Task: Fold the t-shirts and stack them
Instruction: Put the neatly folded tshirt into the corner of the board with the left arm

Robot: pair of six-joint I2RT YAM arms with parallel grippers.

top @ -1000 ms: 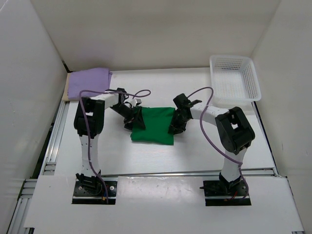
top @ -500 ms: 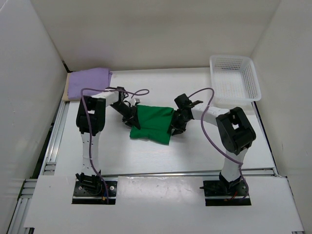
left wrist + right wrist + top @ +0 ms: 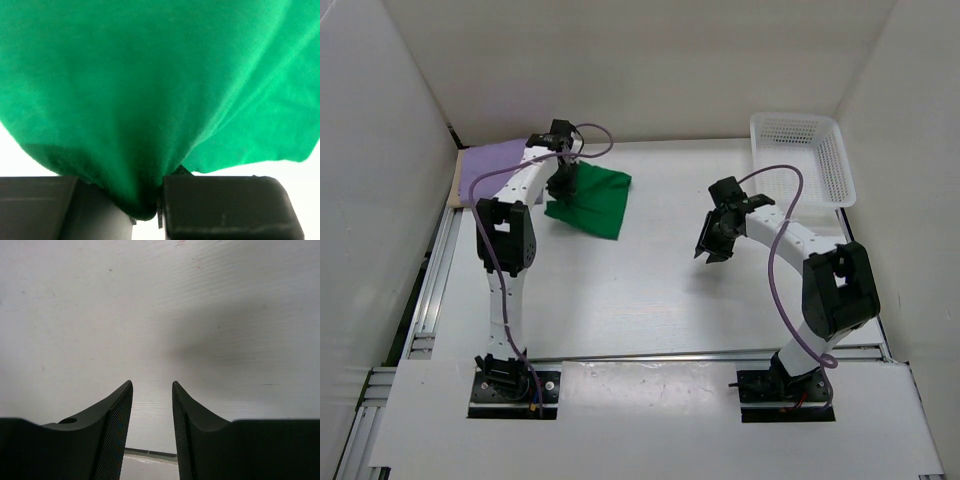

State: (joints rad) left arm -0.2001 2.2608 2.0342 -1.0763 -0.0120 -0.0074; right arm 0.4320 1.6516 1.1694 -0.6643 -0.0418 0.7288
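Toward the far left corner of the table (image 3: 650, 310), my left gripper (image 3: 563, 182) is clenched on the green t-shirt (image 3: 592, 200). In the left wrist view that gripper (image 3: 147, 202) has its dark jaws pressed in from both sides on a bunched fold, and the green t-shirt (image 3: 150, 75) spreads away from the pinch and fills nearly the whole view. From above, the cloth fans out to the right of my gripper as a rumpled, roughly four-sided patch. I cannot tell whether its lower edge rests on the table or hangs clear of it.

Just to the left, in the far left corner itself, lies the purple t-shirt (image 3: 492, 165), folded flat. A thin strip of the tan t-shirt (image 3: 456, 188) shows under its left side.

My right gripper (image 3: 712, 243) sits well apart from all three shirts, over the right middle of the table. Its wrist view shows that gripper (image 3: 152, 386) released, the jaws standing a little apart with only bare white table between them.

A white lattice basket (image 3: 841, 170) stands in the far right corner.
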